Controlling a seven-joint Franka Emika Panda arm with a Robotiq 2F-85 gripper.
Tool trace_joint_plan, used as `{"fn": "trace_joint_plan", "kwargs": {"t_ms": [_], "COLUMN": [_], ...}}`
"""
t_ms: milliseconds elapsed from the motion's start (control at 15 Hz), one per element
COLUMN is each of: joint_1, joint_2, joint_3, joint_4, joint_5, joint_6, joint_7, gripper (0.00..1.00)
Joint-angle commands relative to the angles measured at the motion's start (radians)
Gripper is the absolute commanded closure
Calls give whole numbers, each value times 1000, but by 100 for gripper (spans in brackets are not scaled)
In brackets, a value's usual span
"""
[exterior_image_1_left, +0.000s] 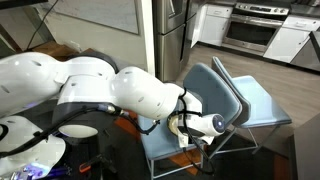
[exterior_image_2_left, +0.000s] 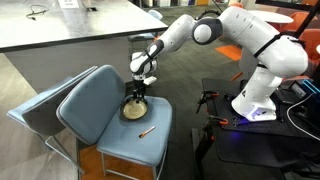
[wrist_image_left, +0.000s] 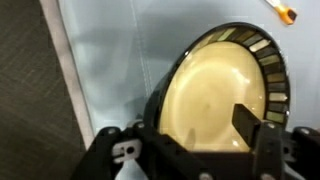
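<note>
A round bowl (exterior_image_2_left: 133, 110) with a cream inside and a black rim with coloured stripes lies flat on the seat of a blue chair (exterior_image_2_left: 150, 142). My gripper (exterior_image_2_left: 138, 93) points straight down at it. In the wrist view the bowl (wrist_image_left: 215, 85) fills the right half. My gripper (wrist_image_left: 205, 122) is open: one finger (wrist_image_left: 250, 122) stands over the cream inside, the other at the near black rim. Nothing is clamped between them. In an exterior view the arm hides the bowl, and only the gripper (exterior_image_1_left: 205, 127) shows over the chair (exterior_image_1_left: 245, 100).
An orange pen (exterior_image_2_left: 147, 131) lies on the seat in front of the bowl, and shows as an orange pen (wrist_image_left: 283, 12) at the wrist view's top right. The chair back (exterior_image_2_left: 85, 100) rises beside the bowl. A grey counter (exterior_image_2_left: 70, 25) stands behind. Dark carpet (wrist_image_left: 30, 90) borders the seat edge.
</note>
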Motion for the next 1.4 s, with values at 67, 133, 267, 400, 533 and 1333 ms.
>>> {"fn": "trace_joint_plan", "kwargs": {"t_ms": [67,133,267,400,533,1333], "joint_1": [8,8,11,12,15,-12], "joint_2": [37,41,49,53,55,-2], "joint_3": [-12,-15,-22,-24,-26,-7], "joint_4": [71,75,84,89,92,-9], "joint_5": [2,1,-3,-6,-9,-25], "joint_6": [-61,-62,-65,-61,-59,-29], "joint_7": [-4,-3,0,-1,1,-98], "gripper": [55,62,77,92,100,98]}}
